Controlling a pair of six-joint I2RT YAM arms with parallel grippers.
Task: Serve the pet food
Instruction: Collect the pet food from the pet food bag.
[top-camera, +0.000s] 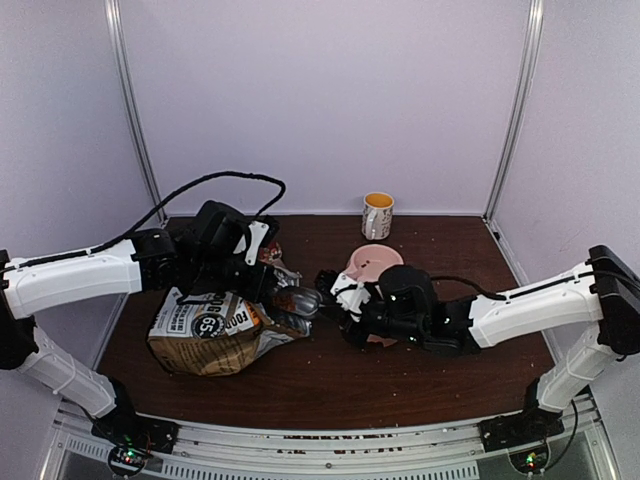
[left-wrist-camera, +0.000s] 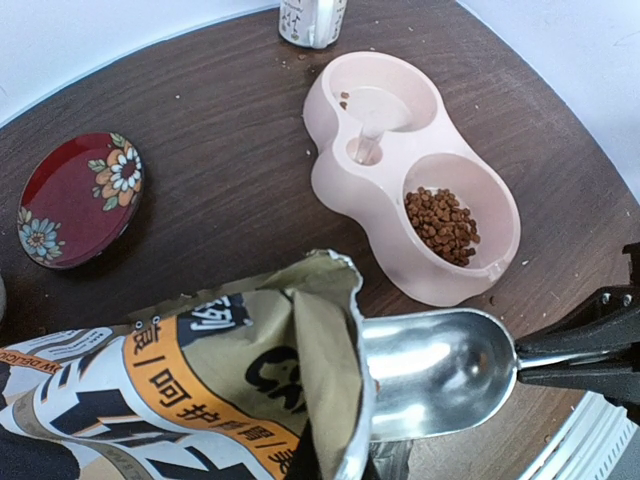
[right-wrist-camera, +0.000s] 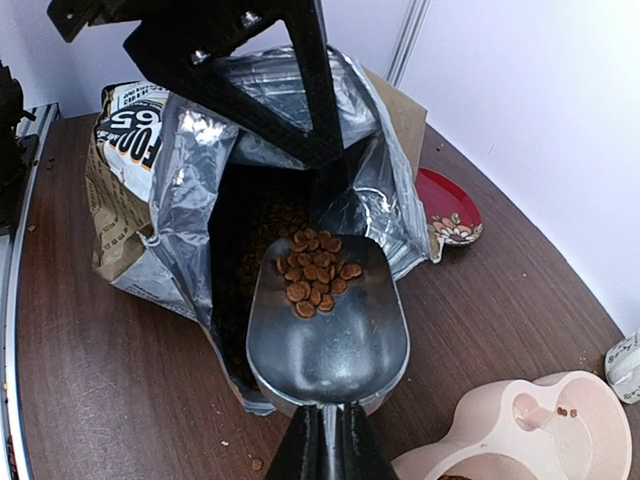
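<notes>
The tan pet food bag (top-camera: 205, 330) lies on its side with its mouth open to the right. My left gripper (top-camera: 262, 265) is shut on the bag's upper lip and holds it open; its black fingers (right-wrist-camera: 318, 130) show in the right wrist view. My right gripper (right-wrist-camera: 335, 445) is shut on the handle of a metal scoop (right-wrist-camera: 328, 325). The scoop sits at the bag's mouth with a small heap of brown kibble (right-wrist-camera: 315, 270) at its front. The pink double bowl (left-wrist-camera: 345, 175) stands right of the bag, with kibble (left-wrist-camera: 440, 225) in one well.
A red flowered saucer (left-wrist-camera: 80, 198) lies behind the bag. A yellow-rimmed mug (top-camera: 377, 215) stands at the back. Loose crumbs dot the dark wooden table (top-camera: 400, 385). White walls close in the back and both sides.
</notes>
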